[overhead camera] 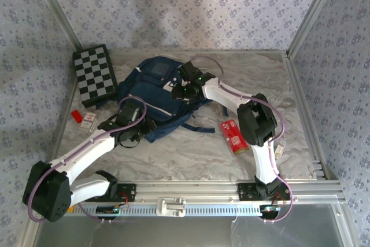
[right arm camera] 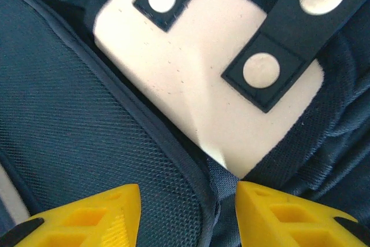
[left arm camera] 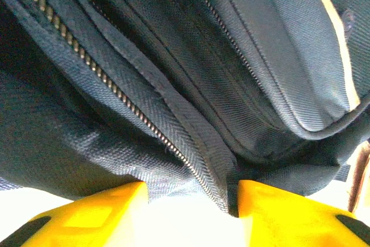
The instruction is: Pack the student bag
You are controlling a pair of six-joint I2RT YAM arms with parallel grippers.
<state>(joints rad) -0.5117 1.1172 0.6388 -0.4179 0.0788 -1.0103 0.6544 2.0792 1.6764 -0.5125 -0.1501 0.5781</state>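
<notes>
The student bag (overhead camera: 151,82), navy with white trim, lies in the middle of the table. My left gripper (overhead camera: 141,126) is at its near left edge. In the left wrist view its jaws (left arm camera: 191,201) stand apart and a fold of bag fabric with a zipper (left arm camera: 115,93) dips between them, close to the right finger. My right gripper (overhead camera: 182,92) is over the bag's far right part. Its jaws (right arm camera: 188,201) stand apart against dark mesh (right arm camera: 69,114) and a seam, just below a white patch (right arm camera: 191,79) with snap tabs.
A folded checkerboard (overhead camera: 95,75) lies at the back left beside the bag. Small red and white packets (overhead camera: 84,118) sit left of my left arm. A red box (overhead camera: 234,135) lies right of the bag by my right arm. Metal frame rails (overhead camera: 300,102) edge the table.
</notes>
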